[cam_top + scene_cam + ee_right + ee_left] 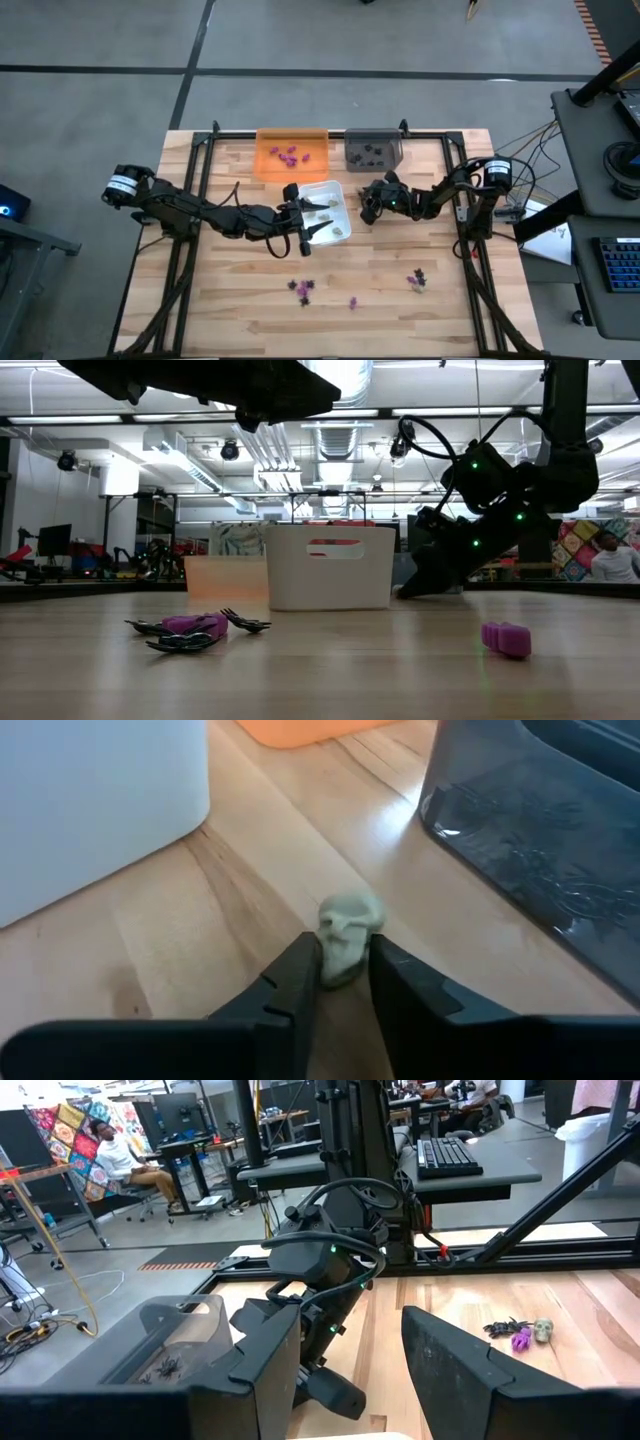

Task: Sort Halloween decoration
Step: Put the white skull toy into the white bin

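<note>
My right gripper (345,982) is low over the table between the white tray (325,208) and the grey tray (373,150), shut on a pale beige skull (348,942). My left gripper (350,1380) hovers open and empty above the white tray's left part (300,225). Purple pieces lie in the orange tray (292,153), black ones in the grey tray, and beige ones in the white tray. Loose purple and black pieces (303,290) (417,280) lie on the near part of the table. In the low view they show as a purple and black cluster (195,628) and a purple piece (505,638). My right gripper pinches the pale beige skull (345,960) between its two fingertips (298,975), one on each side. The fingers slant down from the table's right side. The skull is at table level; whether it is lifted clear I cannot tell.
The three trays stand close together at the far middle of the table, so my right gripper (372,205) works in a narrow gap between the white and grey ones. Metal frame rails (200,160) run along the table's left, right and far edges. People sit in the room beyond.
</note>
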`<state>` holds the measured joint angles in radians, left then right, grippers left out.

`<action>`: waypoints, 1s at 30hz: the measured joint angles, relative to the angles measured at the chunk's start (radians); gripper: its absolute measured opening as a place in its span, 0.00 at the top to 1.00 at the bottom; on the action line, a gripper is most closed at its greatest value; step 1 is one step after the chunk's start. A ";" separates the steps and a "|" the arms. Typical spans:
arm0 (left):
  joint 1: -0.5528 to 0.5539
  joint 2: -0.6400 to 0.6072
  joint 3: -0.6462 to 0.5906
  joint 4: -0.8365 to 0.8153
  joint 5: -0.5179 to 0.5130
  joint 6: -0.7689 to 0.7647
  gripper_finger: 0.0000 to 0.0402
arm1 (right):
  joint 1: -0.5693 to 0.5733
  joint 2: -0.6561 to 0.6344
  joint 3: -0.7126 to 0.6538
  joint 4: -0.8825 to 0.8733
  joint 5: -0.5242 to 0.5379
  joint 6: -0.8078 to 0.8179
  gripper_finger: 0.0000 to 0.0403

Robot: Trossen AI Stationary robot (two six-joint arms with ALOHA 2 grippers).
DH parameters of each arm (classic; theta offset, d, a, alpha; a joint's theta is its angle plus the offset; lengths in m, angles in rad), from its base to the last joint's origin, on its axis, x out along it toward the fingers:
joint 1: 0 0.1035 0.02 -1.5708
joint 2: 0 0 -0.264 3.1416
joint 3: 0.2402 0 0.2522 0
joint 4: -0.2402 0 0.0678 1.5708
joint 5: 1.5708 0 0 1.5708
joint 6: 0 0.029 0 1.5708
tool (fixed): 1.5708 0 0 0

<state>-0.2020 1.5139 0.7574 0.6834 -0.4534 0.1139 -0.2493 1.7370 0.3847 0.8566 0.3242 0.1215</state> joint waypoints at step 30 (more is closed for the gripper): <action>-0.040 -0.052 0.000 -0.008 -0.010 0.016 0.60 | 0.009 -0.166 -0.002 0.010 -0.144 0.017 0.92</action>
<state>-0.2423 1.4615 0.7574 0.6758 -0.4629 0.1302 -0.2404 1.5708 0.3824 0.8669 0.1807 0.1383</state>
